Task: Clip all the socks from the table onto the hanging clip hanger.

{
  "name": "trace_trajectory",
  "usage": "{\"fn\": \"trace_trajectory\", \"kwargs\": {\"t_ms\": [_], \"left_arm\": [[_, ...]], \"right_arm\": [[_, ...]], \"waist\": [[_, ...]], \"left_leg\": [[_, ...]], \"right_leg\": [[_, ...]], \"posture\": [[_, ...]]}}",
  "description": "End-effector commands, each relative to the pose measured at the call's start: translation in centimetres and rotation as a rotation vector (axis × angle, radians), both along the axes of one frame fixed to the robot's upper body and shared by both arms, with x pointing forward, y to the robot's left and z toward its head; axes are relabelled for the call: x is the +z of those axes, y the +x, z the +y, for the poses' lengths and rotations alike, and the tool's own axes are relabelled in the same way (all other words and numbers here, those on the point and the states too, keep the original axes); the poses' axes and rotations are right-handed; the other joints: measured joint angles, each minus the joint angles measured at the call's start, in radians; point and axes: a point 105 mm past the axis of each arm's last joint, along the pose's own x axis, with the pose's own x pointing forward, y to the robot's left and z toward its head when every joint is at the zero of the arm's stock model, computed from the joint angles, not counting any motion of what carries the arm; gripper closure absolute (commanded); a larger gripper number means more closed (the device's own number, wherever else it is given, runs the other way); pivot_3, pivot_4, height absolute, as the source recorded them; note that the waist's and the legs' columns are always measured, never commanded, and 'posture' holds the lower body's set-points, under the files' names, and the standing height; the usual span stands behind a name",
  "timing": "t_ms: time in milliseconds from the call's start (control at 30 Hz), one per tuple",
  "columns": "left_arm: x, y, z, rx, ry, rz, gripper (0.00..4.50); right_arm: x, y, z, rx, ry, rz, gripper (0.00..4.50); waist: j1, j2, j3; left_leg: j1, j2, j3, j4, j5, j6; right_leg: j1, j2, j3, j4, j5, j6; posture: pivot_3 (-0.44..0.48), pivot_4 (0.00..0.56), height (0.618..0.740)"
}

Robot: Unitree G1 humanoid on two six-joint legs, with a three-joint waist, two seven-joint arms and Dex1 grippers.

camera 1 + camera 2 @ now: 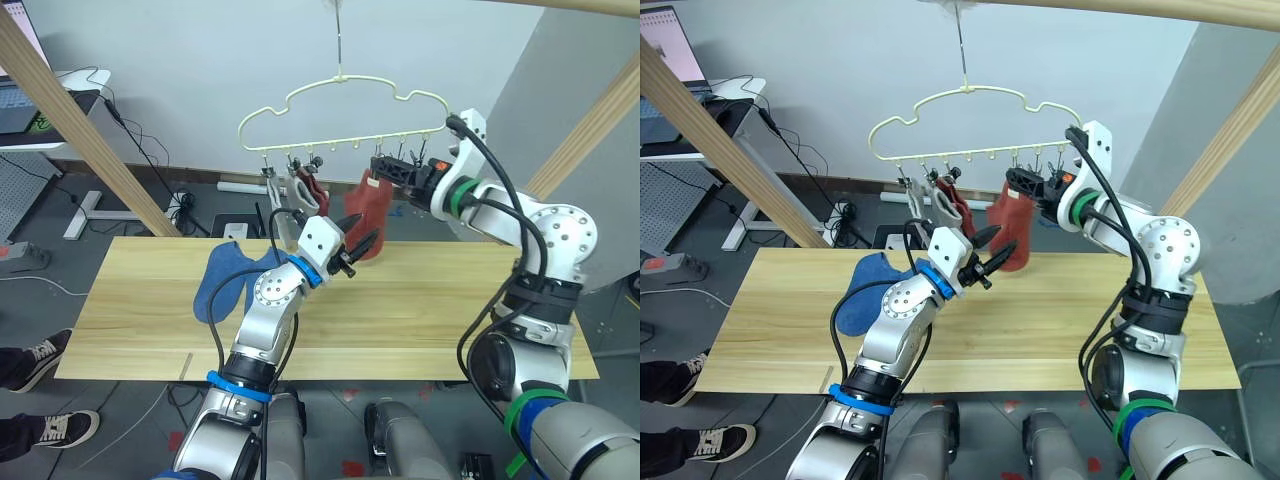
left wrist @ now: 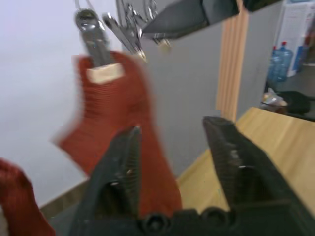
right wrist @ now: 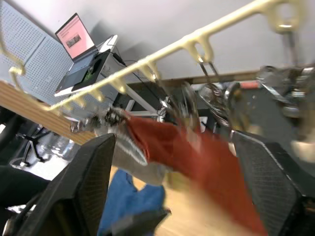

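- Left eye view: the clip hanger [image 1: 342, 115] hangs above the far edge of the surface [image 1: 420, 320]. A rust-red sock [image 1: 372, 212] hangs from a clip right of the middle; another rust-red sock [image 1: 311, 194] and a light grey one [image 1: 283, 196] hang further left. Blue socks [image 1: 228, 280] lie on the surface's left part.
- Right eye view: the left pincer [image 1: 992, 250] is released just beside the rust-red sock's lower end. The right pincer [image 1: 1025, 182] sits at that sock's clip; it is open.
- Left wrist view: spread black fingers [image 2: 118, 174] frame the clipped sock.
- Right wrist view: the hanger's bar and clips cross above the red fabric.
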Motion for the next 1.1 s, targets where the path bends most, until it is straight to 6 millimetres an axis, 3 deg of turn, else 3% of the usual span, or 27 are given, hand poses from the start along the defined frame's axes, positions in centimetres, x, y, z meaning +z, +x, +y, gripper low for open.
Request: {"fn": "trace_trajectory", "kwargs": {"t_ms": [33,133,167,467,633,900,1033,1100], "left_arm": [[0.8,-0.1,0.6,-0.025,-0.043,0.026,1.00],[0.9,-0.2,1.8,-0.036,-0.051,0.059,0.13],[0.9,-0.4,2.3,-0.042,-0.047,0.072,0.03],[1.7,-3.0,6.5,-0.052,-0.005,0.187,0.03],[2.3,-4.4,8.6,0.017,0.077,0.194,0.00],[4.7,-6.5,10.0,-0.003,0.018,0.113,0.00],[4.7,-6.6,10.4,0.011,0.025,0.109,0.00],[4.8,-6.6,10.4,0.016,0.025,0.105,0.00]], "right_arm": [[1.3,-2.0,0.0,0.060,-0.049,-0.117,0.52],[1.0,-2.4,-0.4,0.039,-0.138,-0.182,0.52],[1.0,-2.4,-0.6,0.022,-0.167,-0.208,0.52],[0.1,-2.3,0.3,-0.108,-0.362,-0.447,0.52],[-1.1,-1.9,0.9,-0.180,-0.387,-0.497,1.65],[-1.4,-0.5,1.3,-0.285,-0.379,-0.551,1.65],[-1.8,0.3,1.6,-0.304,-0.383,-0.547,2.94],[-1.8,0.6,1.7,-0.308,-0.383,-0.550,2.94]], "waist": [[-0.004,0.000,0.000],[-0.012,0.000,0.000],[-0.016,0.000,0.000],[-0.028,0.000,0.000],[-0.024,0.000,0.000],[-0.020,0.000,0.000],[-0.017,0.000,0.000],[-0.017,0.000,0.000]], "left_leg": [[0.000,0.000,0.000,0.000,0.000,0.000],[0.000,0.000,-0.001,0.000,0.000,0.000],[0.000,0.000,-0.001,0.000,0.000,0.000],[0.000,0.001,-0.002,0.000,0.000,0.000],[0.000,0.000,-0.002,0.000,0.000,0.000],[0.001,0.001,-0.002,0.001,0.000,-0.001],[0.001,0.001,-0.002,0.001,0.000,-0.001],[0.001,0.001,-0.002,0.001,0.000,-0.001]], "right_leg": [[0.000,0.000,0.000,0.000,0.000,0.001],[0.000,0.001,0.000,0.000,-0.001,0.001],[0.000,0.001,0.000,0.000,-0.001,0.002],[0.000,0.001,0.000,0.001,-0.001,0.002],[0.000,0.000,0.000,0.001,-0.001,0.003],[0.000,0.000,0.000,0.001,-0.001,0.002],[0.000,0.000,0.000,0.001,-0.001,0.002],[0.000,0.000,0.000,0.001,-0.001,0.002]], "posture": [[0.018,0.234,0.740],[0.016,0.233,0.740],[0.016,0.233,0.740],[0.030,0.229,0.740],[0.062,0.238,0.740],[0.082,0.234,0.740],[0.092,0.238,0.740],[0.092,0.238,0.740]]}}
